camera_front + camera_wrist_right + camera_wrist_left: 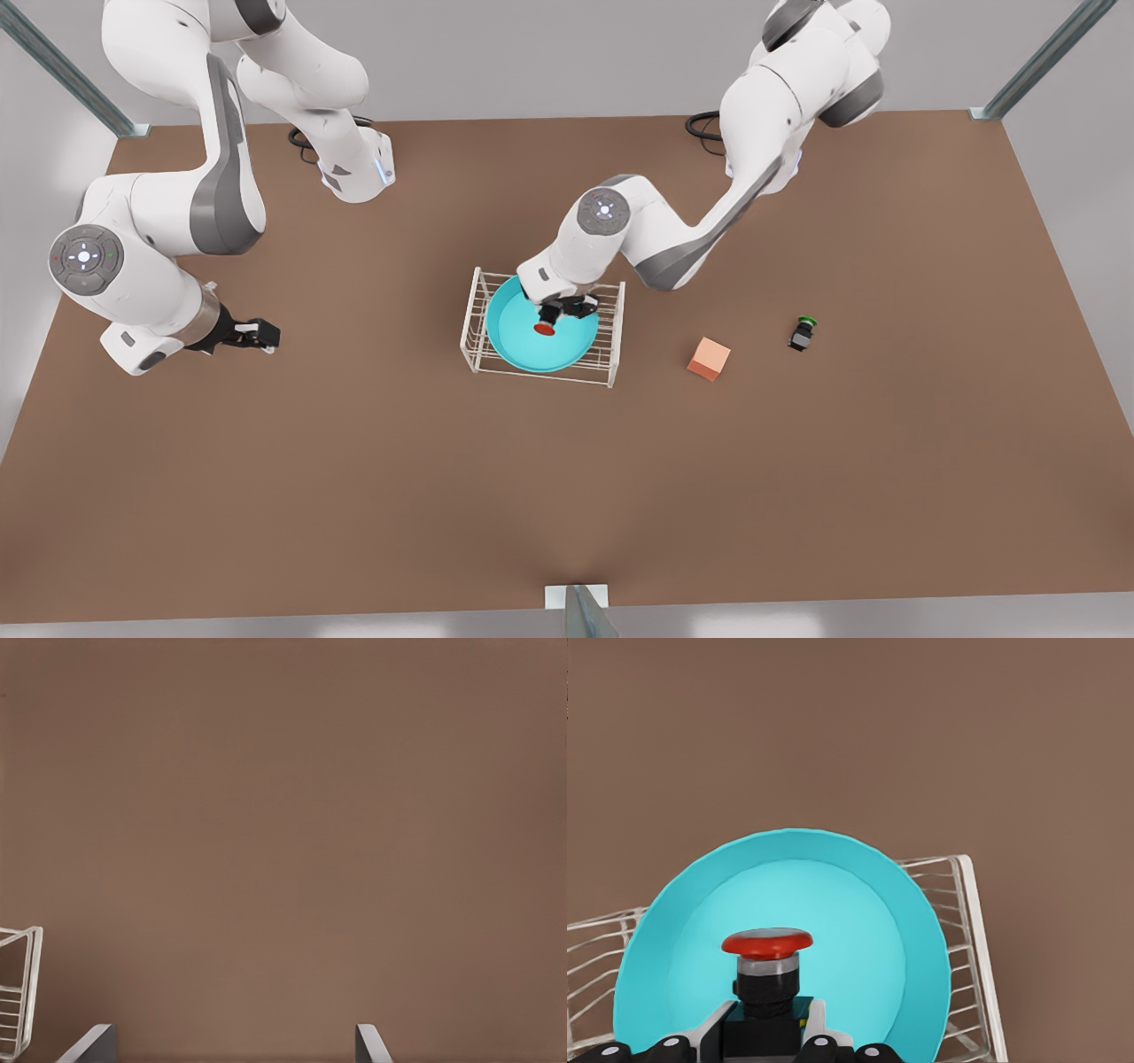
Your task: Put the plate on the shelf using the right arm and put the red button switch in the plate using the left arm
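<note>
Red button switch (766, 970): black body, grey collar, red mushroom cap, tipped on its side over the turquoise plate (518, 341) on the white wire shelf (611, 354). Base hidden; contact with plate unclear. Left hand (567, 310) clamped on its body. Right hand (266, 335) spread wide, empty, over brown surface (567, 487), well apart.

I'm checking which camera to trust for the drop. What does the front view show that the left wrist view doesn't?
Front view alone: the right gripper waiting open over bare table at the front view's left, the salmon cube and the green-capped switch. Left wrist view alone: the left gripper's fingers clamping the red button switch's black body, cap sideways. Both: the left gripper holding the red button switch over the plate on the shelf.
</note>
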